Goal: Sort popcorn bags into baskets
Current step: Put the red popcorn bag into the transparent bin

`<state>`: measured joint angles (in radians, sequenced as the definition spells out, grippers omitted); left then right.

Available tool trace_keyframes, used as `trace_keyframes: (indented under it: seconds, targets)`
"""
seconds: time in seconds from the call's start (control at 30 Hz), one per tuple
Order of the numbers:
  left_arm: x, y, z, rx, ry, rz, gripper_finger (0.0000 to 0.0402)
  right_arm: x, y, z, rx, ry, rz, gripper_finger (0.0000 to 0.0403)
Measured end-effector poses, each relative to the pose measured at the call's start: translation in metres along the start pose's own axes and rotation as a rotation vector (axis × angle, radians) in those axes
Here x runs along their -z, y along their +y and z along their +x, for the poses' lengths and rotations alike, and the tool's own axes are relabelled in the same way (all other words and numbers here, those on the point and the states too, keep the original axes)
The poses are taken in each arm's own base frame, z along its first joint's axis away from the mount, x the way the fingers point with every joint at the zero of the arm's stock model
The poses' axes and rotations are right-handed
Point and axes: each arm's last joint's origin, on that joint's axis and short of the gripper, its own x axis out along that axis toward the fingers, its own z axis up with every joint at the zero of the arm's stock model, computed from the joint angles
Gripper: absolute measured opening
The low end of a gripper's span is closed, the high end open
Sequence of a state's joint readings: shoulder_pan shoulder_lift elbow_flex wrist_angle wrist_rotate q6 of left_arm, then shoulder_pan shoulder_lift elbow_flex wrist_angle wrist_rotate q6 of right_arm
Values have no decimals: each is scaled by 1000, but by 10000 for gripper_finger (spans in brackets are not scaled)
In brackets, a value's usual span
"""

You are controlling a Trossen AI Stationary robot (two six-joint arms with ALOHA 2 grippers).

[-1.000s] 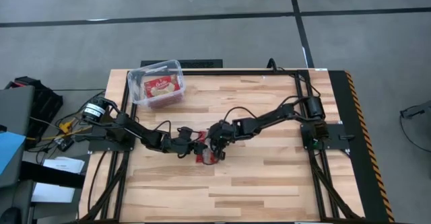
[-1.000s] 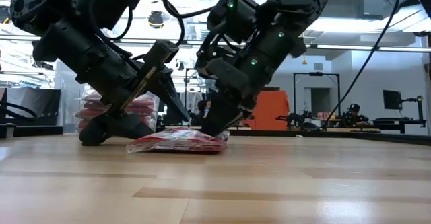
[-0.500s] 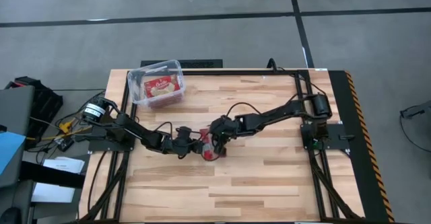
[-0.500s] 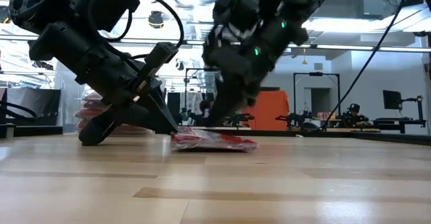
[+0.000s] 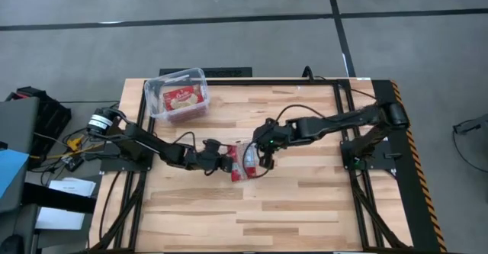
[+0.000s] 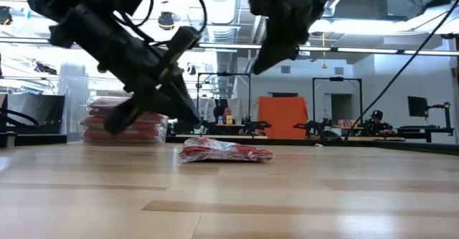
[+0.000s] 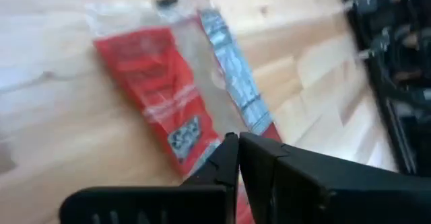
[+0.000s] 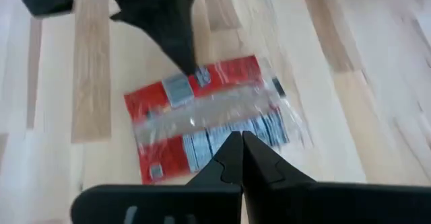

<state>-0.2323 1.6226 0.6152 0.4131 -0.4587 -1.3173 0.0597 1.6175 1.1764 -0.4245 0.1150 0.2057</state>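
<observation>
Centrally in the high view, just below the middle of the frame: one popcorn bag [image 5: 242, 163], red with a clear strip and bluish-white panels, lying flat on the wooden table [image 5: 305, 208]. At its left edge, the left gripper [image 5: 226, 164], fingers pressed together, tip lifted above the packet's edge, neither pinching nor touching it. Just right of the packet and lifted clear of it in the low view, the right gripper [image 5: 266, 155], fingers together, holding nothing. Toward the upper left of the high frame, near the table's far corner, a clear tub [image 5: 177, 94] with red packets [image 5: 183, 98] inside, seen stacked at the left of the low view.
</observation>
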Motion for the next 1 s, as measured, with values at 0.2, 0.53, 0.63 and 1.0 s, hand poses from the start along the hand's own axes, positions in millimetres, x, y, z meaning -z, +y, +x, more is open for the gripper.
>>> trace_keyframes:
  seconds: [0.2, 0.53, 0.63, 1.0]
  targets:
    - [5, 12, 0, -66, 101, 28, 51, 20, 0, 15, 11, 66, 15, 15]
    - [9, 16, 3, -87, 112, -76, 269, 51, 19, 65, -19, 135, -6, 16]
    - [13, 19, 10, -98, 104, -143, 312, 61, 20, 86, -46, 174, -4, 14]
    - [22, 16, 31, -73, 48, -199, 332, 56, 20, 115, -119, 152, -10, 18]
